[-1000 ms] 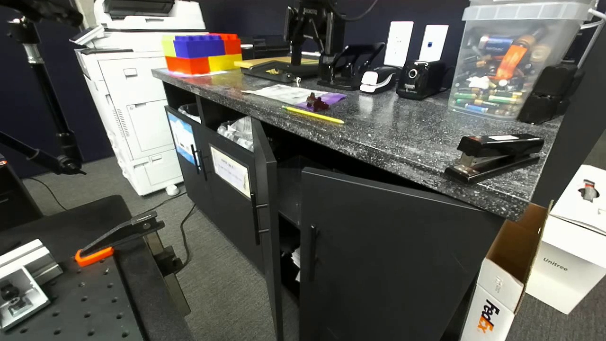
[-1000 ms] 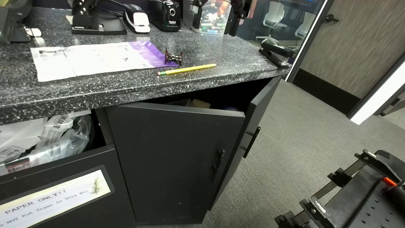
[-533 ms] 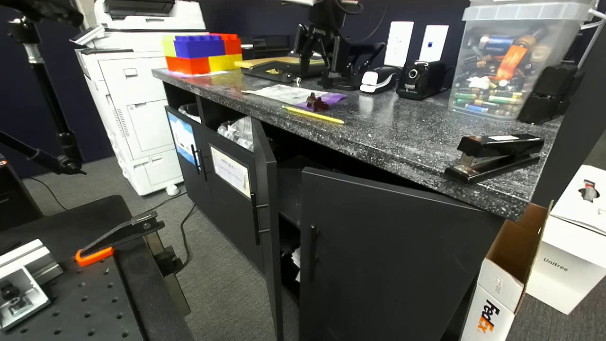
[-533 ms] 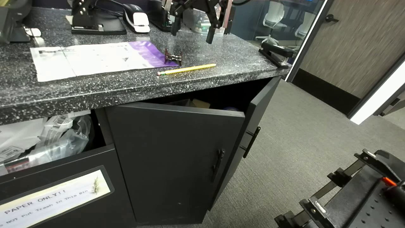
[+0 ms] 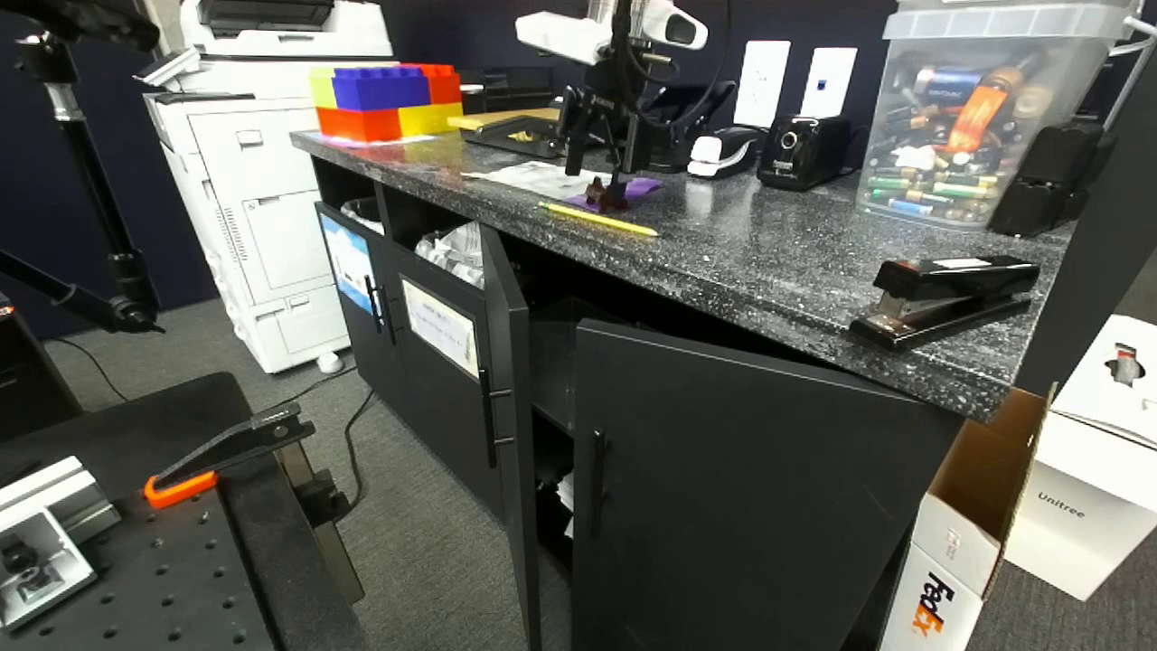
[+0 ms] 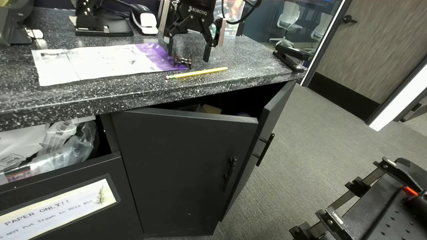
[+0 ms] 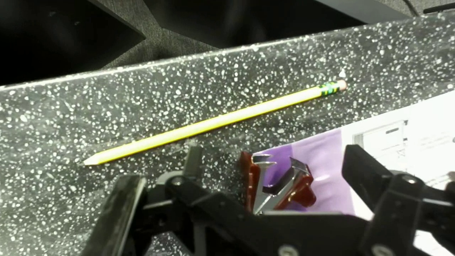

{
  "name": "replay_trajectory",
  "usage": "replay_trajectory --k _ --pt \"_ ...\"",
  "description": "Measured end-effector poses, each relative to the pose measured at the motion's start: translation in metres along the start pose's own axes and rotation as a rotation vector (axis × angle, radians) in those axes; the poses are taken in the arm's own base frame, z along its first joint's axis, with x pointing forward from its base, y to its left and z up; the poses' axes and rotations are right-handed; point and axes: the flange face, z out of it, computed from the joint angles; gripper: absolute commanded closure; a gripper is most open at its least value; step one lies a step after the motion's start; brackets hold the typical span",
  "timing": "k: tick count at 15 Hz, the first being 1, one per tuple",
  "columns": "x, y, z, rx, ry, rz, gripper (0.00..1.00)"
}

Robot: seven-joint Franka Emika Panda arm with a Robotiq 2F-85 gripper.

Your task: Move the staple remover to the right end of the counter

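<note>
The staple remover is small and dark red with silver metal jaws. It stands on the purple end of a paper sheet on the dark speckled counter (image 6: 126,91), and shows in both exterior views (image 5: 597,193) (image 6: 182,61) and in the wrist view (image 7: 302,193). My gripper (image 6: 188,56) is open just above it. In the wrist view the gripper (image 7: 273,154) has its fingers spread on either side of the staple remover, without touching it. The staple remover's lower part there is hidden by the gripper body. The counter's right end holds a long black stapler (image 5: 945,298).
A yellow pencil (image 7: 213,122) lies beside the staple remover, near the counter's front edge. The paper sheet (image 6: 100,61) extends left. A black pencil sharpener (image 5: 803,154), a white-and-black stapler (image 5: 721,154) and a clear battery tub (image 5: 976,136) stand behind. Cabinet doors (image 6: 186,160) hang open below.
My gripper has come down and, in an exterior view, to the left, from high above the counter to just above the staple remover. It stays open. The staple remover has not moved.
</note>
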Motion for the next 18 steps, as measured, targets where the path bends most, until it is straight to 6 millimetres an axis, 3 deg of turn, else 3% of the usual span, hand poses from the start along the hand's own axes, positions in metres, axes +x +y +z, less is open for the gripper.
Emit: replay_trajectory --k 4,5,6,9,16,18 --pt "0.002 -0.012 0.013 -0.005 0.004 -0.015 0.0" --pt "0.001 -0.017 0.014 -0.008 0.007 -0.021 0.06" --pt "0.001 -0.021 0.016 -0.014 0.01 -0.026 0.26" --pt "0.001 -0.029 0.021 -0.05 0.032 -0.037 0.37" --pt "0.004 -0.028 0.016 -0.183 0.106 -0.051 0.89" --pt "0.005 -0.028 0.014 -0.207 0.118 -0.053 0.92"
